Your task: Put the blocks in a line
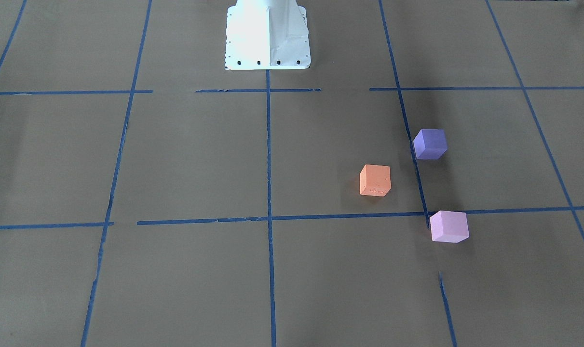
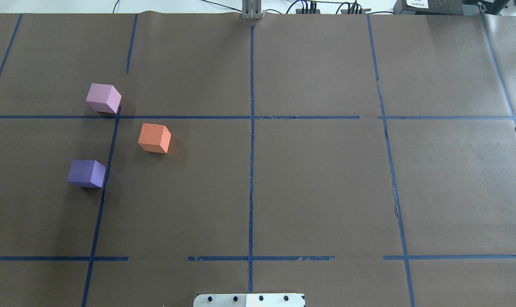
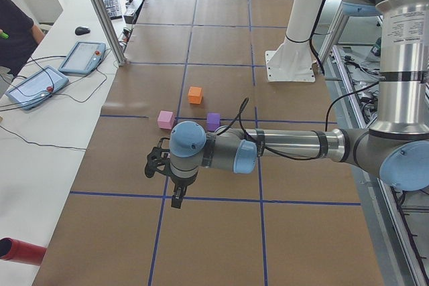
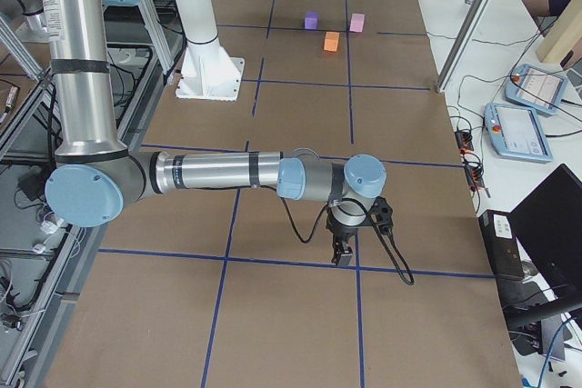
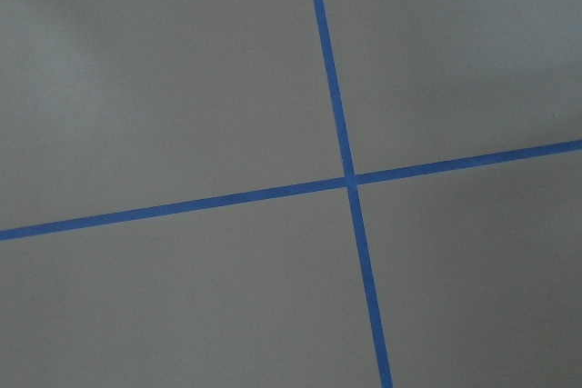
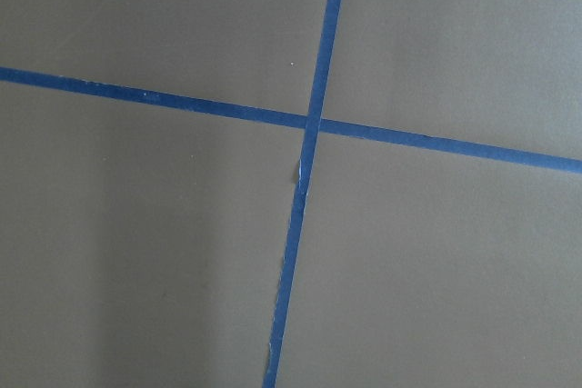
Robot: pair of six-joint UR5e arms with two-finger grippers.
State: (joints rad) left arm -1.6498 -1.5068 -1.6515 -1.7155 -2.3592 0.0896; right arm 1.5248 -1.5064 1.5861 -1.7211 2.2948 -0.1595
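Three cubes sit apart on the brown paper on the robot's left half. The orange block (image 1: 375,180) (image 2: 154,137) lies nearest the table's middle. The deep purple block (image 1: 430,143) (image 2: 87,173) lies closer to the robot. The pale pink block (image 1: 449,226) (image 2: 103,98) lies farther out, at a tape crossing. My left gripper (image 3: 175,195) hangs over the table's left end, well away from the blocks; I cannot tell whether it is open or shut. My right gripper (image 4: 344,252) hangs over the right end; I cannot tell its state either. Both wrist views show only paper and tape.
Blue tape lines (image 2: 251,128) grid the brown paper. The white robot pedestal (image 1: 267,36) stands at the table's robot side. Two teach pendants (image 3: 37,87) and a red cylinder (image 3: 20,251) lie on the side bench, and an operator stands beside them.
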